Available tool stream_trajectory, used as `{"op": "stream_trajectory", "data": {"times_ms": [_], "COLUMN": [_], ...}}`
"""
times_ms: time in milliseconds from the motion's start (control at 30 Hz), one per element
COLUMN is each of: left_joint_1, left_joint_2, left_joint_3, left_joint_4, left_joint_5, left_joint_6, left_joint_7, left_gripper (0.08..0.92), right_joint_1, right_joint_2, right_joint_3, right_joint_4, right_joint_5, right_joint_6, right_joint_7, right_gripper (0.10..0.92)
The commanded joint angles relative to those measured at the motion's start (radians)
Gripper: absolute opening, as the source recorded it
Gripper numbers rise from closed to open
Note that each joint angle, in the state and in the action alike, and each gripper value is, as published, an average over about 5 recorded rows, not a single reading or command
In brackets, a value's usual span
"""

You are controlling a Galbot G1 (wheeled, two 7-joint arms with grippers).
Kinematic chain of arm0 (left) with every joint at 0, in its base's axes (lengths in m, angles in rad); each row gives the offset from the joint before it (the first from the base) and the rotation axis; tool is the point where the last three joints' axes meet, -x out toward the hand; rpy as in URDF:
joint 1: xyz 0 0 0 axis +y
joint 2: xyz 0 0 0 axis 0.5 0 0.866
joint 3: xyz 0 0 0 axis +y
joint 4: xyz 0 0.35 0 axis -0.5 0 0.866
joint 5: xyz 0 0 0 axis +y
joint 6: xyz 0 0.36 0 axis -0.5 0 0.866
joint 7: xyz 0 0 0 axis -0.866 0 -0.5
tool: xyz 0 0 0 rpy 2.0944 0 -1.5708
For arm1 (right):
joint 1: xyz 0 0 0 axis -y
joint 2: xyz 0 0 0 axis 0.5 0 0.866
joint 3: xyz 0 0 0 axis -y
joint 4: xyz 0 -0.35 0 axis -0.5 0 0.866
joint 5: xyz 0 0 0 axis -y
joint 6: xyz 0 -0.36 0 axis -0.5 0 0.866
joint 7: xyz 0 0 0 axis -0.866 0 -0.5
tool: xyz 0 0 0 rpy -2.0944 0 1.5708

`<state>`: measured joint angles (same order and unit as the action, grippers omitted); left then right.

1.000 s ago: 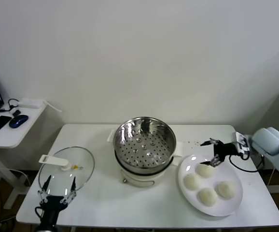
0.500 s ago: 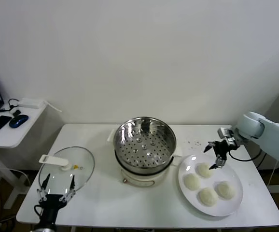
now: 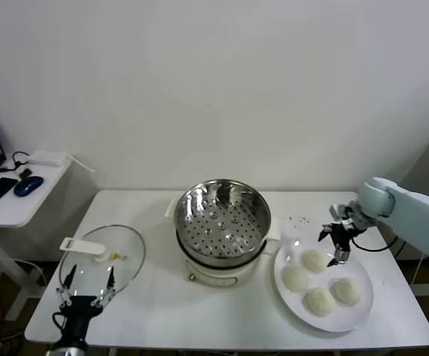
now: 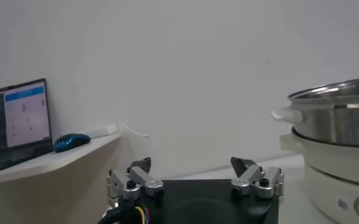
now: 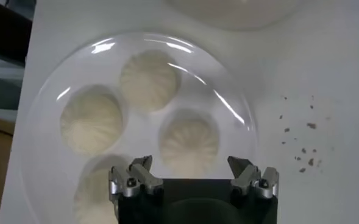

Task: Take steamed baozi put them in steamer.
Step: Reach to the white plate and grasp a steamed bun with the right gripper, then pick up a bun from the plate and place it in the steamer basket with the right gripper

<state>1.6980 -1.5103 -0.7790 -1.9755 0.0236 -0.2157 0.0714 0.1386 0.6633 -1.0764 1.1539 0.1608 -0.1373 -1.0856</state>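
Observation:
Several off-white steamed baozi lie on a white plate at the right of the table; the rear one is nearest my right gripper. That gripper hangs open just above it, holding nothing. In the right wrist view the same baozi lies just ahead of the open right gripper, with two more farther on. The shiny steel steamer stands empty mid-table on its cream base. My left gripper is parked open at the front left.
A round glass lid with a white handle lies flat at the table's left, just behind the left gripper. Dark crumbs dot the table behind the plate. A side table with a blue mouse stands farther left.
The right arm has swung inward and its open gripper has shifted slightly toward the front, staying over the rear baozi. The left arm has not moved.

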Motion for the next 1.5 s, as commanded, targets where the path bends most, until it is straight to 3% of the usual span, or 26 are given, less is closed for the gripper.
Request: {"op": "stream_trajectory", "data": {"times_ms": [33, 600, 1067, 1500], "left_joint_1": [0.000, 0.004, 0.010, 0.013], "left_joint_2": [-0.001, -0.004, -0.006, -0.006], "left_joint_3": [-0.001, -0.002, -0.003, -0.008], "left_joint_4": [0.001, -0.004, -0.005, -0.007], "left_joint_5": [0.000, 0.000, -0.001, -0.002], "left_joint_6": [0.001, 0.000, -0.001, -0.001], "left_joint_7": [-0.001, -0.003, -0.007, -0.009], "left_gripper": [0.823, 0.823, 0.823, 0.823], "right_joint_1": [-0.086, -0.120, -0.133, 0.203], "right_joint_2": [0.030, 0.059, 0.052, -0.018], "right_joint_3": [0.058, 0.113, 0.141, -0.040], "right_joint_4": [-0.026, -0.068, -0.062, 0.138], "right_joint_5": [-0.043, -0.093, -0.095, -0.015], "right_joint_6": [0.003, 0.014, 0.018, 0.082], "right_joint_7": [0.020, 0.024, 0.016, -0.003], "right_gripper": [0.823, 0.814, 0.628, 0.628]}}
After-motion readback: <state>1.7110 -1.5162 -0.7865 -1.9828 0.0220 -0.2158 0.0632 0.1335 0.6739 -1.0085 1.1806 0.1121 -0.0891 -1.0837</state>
